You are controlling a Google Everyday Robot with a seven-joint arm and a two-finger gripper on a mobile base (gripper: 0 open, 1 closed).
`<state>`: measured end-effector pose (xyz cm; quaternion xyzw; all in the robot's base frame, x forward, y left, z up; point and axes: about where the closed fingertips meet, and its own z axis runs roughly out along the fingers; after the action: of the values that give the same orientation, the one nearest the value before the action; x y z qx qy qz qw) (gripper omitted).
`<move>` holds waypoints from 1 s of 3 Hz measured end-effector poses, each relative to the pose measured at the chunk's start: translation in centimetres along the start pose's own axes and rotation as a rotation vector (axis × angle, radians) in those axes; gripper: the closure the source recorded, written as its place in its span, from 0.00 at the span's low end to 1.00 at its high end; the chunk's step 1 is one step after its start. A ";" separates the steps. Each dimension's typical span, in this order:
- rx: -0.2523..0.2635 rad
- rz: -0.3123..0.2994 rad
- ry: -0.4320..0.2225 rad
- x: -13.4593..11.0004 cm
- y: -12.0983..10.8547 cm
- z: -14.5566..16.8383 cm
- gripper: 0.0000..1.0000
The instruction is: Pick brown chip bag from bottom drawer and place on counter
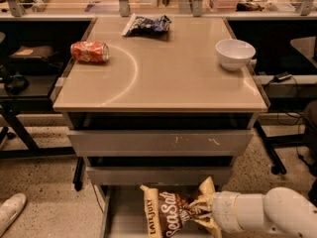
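The brown chip bag (171, 213), with white "Sea Salt" lettering and tan edges, hangs tilted over the open bottom drawer (123, 217) at the bottom of the camera view. My gripper (202, 211) comes in from the lower right on a white arm and is shut on the bag's right edge, which crumples around the fingers. The bag is lifted off the drawer's grey floor. The beige counter (163, 78) with its curved white line lies above, over the two upper drawers.
On the counter lie an orange can (90, 51) on its side at the left, a dark blue-and-white chip bag (146, 25) at the back and a white bowl (235, 53) at the right. The middle drawer (158, 175) sticks out just above the bag. A shoe (11, 209) is at the lower left.
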<state>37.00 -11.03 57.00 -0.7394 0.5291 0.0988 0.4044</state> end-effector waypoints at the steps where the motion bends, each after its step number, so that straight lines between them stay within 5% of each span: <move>1: 0.055 -0.031 0.026 -1.8 -5.0 -3.5 1.00; 2: 0.146 -0.005 0.056 -1.9 -9.6 -8.0 1.00; 3: 0.146 -0.005 0.056 -1.9 -9.6 -8.0 1.00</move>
<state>42.22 -14.26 68.02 -0.7116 0.5444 0.0382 0.4425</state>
